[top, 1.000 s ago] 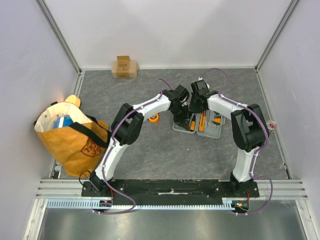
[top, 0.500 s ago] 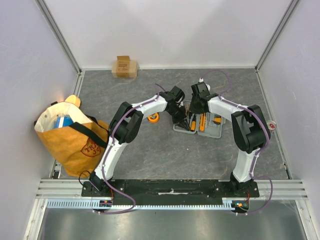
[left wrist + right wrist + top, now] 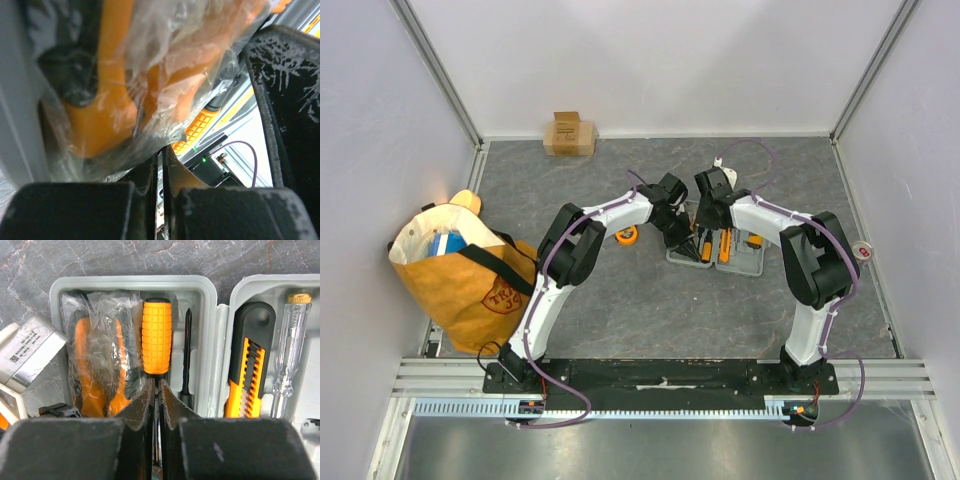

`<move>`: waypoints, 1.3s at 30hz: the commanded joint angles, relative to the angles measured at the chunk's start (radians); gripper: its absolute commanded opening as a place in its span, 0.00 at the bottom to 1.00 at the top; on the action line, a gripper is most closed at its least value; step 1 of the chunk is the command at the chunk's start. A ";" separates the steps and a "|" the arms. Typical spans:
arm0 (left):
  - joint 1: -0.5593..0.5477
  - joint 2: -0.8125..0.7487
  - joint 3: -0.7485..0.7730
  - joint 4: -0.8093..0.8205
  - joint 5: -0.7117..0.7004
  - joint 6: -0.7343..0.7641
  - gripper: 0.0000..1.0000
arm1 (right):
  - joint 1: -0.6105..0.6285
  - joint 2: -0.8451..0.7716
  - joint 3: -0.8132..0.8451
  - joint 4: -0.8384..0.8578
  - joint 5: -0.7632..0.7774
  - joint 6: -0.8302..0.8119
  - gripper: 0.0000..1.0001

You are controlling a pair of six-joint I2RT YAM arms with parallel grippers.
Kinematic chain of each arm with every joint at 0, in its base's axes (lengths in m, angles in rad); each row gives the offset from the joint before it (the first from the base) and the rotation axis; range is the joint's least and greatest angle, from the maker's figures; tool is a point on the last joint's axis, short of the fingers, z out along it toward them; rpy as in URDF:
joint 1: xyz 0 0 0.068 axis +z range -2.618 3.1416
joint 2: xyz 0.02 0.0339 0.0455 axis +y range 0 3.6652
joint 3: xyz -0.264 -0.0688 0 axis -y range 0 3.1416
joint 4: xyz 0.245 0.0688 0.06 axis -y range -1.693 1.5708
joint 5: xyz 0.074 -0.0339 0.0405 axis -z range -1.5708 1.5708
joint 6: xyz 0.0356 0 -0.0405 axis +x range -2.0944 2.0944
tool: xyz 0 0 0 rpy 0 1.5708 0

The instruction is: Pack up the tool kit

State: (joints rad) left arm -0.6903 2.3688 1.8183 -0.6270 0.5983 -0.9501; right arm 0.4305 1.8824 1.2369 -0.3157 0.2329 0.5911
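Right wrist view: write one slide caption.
Right gripper, jaws nearly shut, at the orange-handled screwdriver in the open grey case, beside bagged pliers.

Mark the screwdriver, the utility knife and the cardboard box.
screwdriver (image 3: 156, 337), right wrist view, on its ribbed orange handle.
utility knife (image 3: 247, 375), right wrist view, on the middle of its body.
cardboard box (image 3: 569, 133), top view, on its top face.
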 commanded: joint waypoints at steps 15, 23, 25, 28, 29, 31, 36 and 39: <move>0.021 -0.428 -0.100 -0.013 -0.449 0.109 0.28 | 0.010 -0.236 0.202 -0.232 0.099 -0.049 0.31; 0.142 -0.775 -0.411 0.110 -0.736 0.146 0.30 | 0.118 -0.172 0.219 -0.132 -0.084 -0.198 0.60; 0.167 -0.851 -0.462 0.108 -0.801 0.168 0.32 | 0.161 -0.126 0.251 -0.125 -0.116 -0.229 0.66; 0.201 -0.977 -0.537 0.110 -0.867 0.192 0.34 | 0.223 -0.037 0.318 -0.126 -0.138 -0.263 0.84; 0.215 -1.014 -0.566 0.116 -0.876 0.198 0.34 | 0.247 -0.010 0.337 -0.132 -0.132 -0.269 0.88; 0.248 -1.078 -0.618 0.119 -0.881 0.200 0.35 | 0.273 0.061 0.374 -0.135 -0.133 -0.278 0.96; 0.314 -1.197 -0.729 0.121 -0.867 0.198 0.36 | 0.318 0.197 0.470 -0.146 -0.130 -0.292 0.98; 0.333 -1.224 -0.764 0.115 -0.850 0.200 0.36 | 0.333 0.259 0.521 -0.151 -0.130 -0.294 0.98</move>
State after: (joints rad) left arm -0.3759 1.1740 1.0992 -0.5396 -0.2329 -0.7921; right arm 0.7547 2.0853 1.6642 -0.4671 0.1047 0.3237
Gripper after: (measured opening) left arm 0.362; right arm 0.979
